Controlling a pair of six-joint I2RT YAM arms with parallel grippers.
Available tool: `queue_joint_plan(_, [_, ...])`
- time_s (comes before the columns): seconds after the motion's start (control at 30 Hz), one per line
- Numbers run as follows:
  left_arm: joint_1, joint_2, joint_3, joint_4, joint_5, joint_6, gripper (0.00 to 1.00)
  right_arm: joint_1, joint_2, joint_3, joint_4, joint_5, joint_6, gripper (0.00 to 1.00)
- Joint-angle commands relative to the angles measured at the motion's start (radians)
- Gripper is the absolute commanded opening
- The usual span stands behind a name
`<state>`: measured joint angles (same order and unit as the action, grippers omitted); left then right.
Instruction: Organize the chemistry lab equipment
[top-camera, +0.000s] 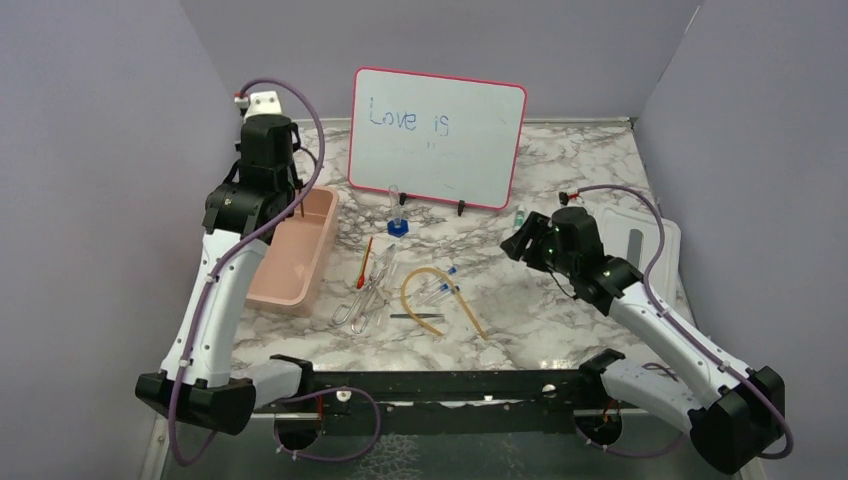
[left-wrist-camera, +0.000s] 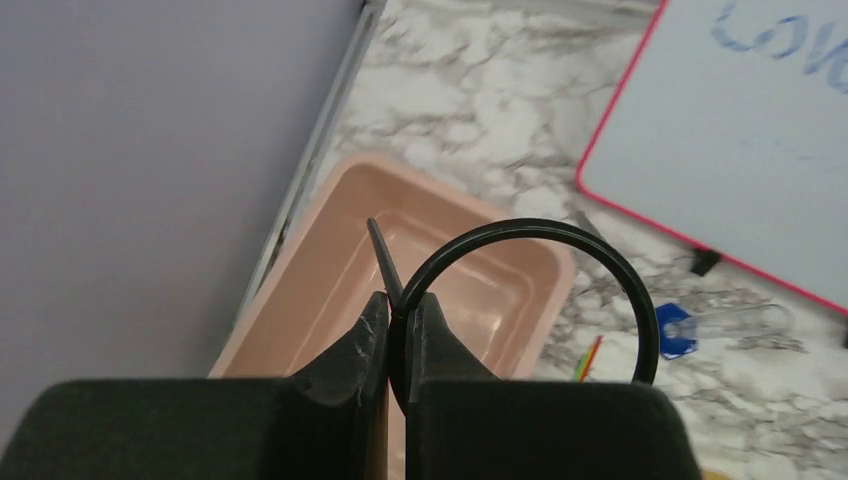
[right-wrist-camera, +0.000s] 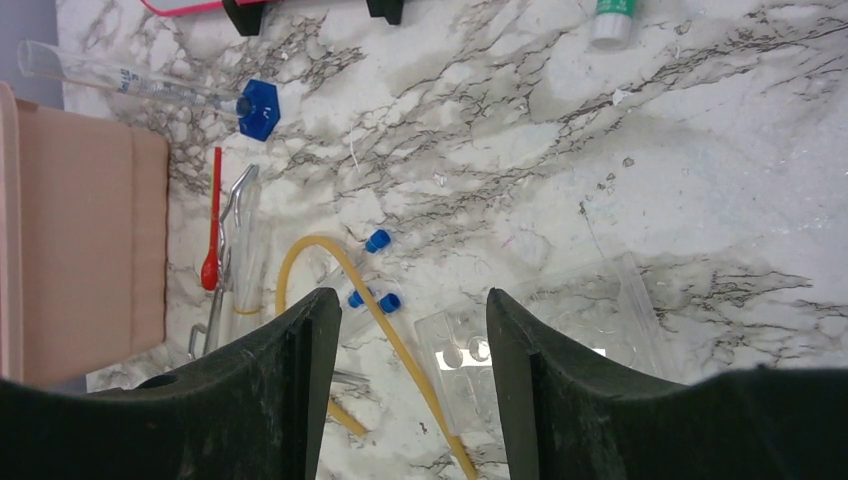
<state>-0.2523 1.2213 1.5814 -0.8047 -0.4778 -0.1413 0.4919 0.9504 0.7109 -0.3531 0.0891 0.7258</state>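
Pinched shut with the left claw (left-wrist-camera: 400, 310): the black wire ring stand (left-wrist-camera: 530, 226), gripped at its rim, one thin leg showing past the fingertips. Held in the air over the far end of the pink bin (left-wrist-camera: 470, 290), by the left edge of the worktop (top-camera: 560, 160). Seemingly clear of the bin's walls, though hard to judge from these angles.

Spread wide and holding nothing: the right claw (right-wrist-camera: 410, 300), hovering right of the worktop's centre.

Lying mid-worktop, towards the front edge:
- tan rubber tube (top-camera: 470, 315) bent in a loop
- small blue-capped tubes (top-camera: 440, 292) within the loop
- metal tongs (top-camera: 365, 295) and red-tipped spatula (top-camera: 365, 255) just left of it
- thin dark rod (top-camera: 418, 316) at the loop's near side

Further back, just in front of the whiteboard (top-camera: 437, 135): a clear cylinder on a blue base (top-camera: 398, 215).
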Motion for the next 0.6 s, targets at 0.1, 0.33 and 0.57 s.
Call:
queue_joint_plan(0.1, [0.161, -0.060, -0.279, 0.031, -0.119, -0.187, 0.00, 0.002, 0.061, 0.003, 0.057, -0.083, -0.025, 0.60])
queue_joint_plan(0.33, [0.373, 0.046, -0.418, 0.148, 0.200, -0.243, 0.00, 0.002, 0.060, -0.041, 0.082, -0.111, -0.020, 0.60])
queue_joint_plan(0.57, [0.422, 0.143, -0.472, 0.250, 0.149, -0.366, 0.00, 0.002, 0.069, -0.058, 0.092, -0.109, -0.020, 0.60])
